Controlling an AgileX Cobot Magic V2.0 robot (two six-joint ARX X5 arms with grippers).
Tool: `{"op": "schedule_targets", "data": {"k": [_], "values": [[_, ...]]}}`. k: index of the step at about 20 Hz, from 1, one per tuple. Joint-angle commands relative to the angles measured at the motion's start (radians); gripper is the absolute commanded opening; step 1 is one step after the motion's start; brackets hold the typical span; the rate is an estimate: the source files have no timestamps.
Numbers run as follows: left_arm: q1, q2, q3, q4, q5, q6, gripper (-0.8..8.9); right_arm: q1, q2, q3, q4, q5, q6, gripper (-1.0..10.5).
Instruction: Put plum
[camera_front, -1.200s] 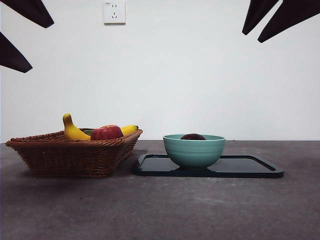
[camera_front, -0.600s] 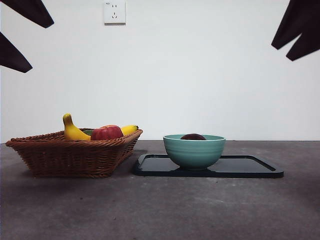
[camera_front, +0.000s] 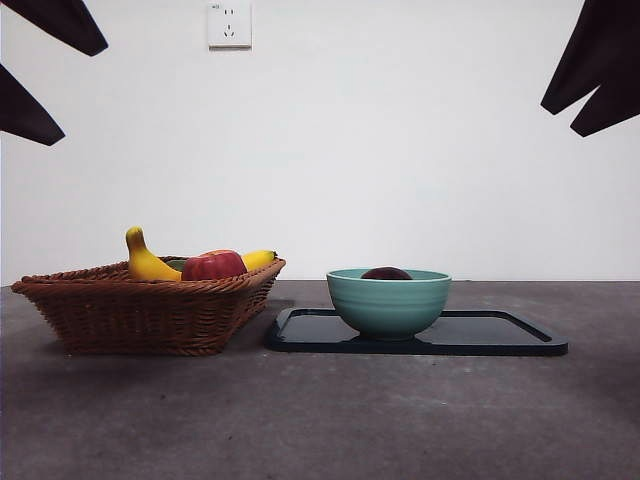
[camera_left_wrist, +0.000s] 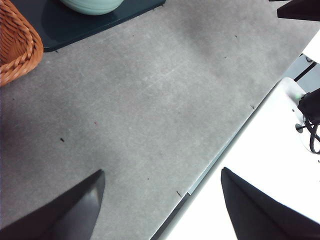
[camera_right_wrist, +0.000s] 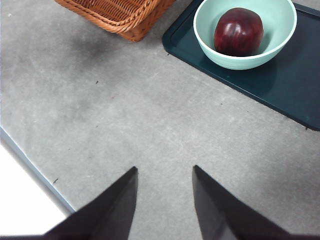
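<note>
Your right claw (camera_right_wrist: 164, 200) is hanging high over bare grey bench (camera_right_wrist: 150, 125), its 2 jaws parted a little and gripping nothing. Your left claw (camera_left_wrist: 160, 205) is waiting with its jaws spread wide and empty above the bench's edge. The plum (camera_right_wrist: 238, 31) is sitting inside the bowl (camera_right_wrist: 210, 45), so the placing looks done. If you are retreating, I would suggest lifting straight away from the bowl and keeping both arms high, well apart from the basket (camera_front: 150, 310). The plum is glossy, round and dark maroon; the bowl is smooth, pale green and ribbed outside, resting on a flat dark tray (camera_front: 500, 335). The basket is woven wicker, holding a banana (camera_front: 145, 262) and a red apple (camera_front: 213, 266).
</note>
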Motion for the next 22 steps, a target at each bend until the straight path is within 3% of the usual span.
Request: {"op": "schedule_targets", "data": {"k": [1, 10, 22], "values": [[-0.008, 0.005, 0.008, 0.016, 0.005, -0.009, 3.72, 0.009, 0.004, 0.008, 0.01, -0.004, 0.013, 1.8], [-0.01, 0.092, 0.108, 0.146, -0.032, -0.148, 3.71, 0.009, 0.004, 0.008, 0.009, -0.004, 0.026, 1.8], [-0.061, 0.784, 0.759, 0.057, -0.156, -0.171, 3.69, 0.009, 0.004, 0.008, -0.028, -0.004, 0.037, 1.8]]}}
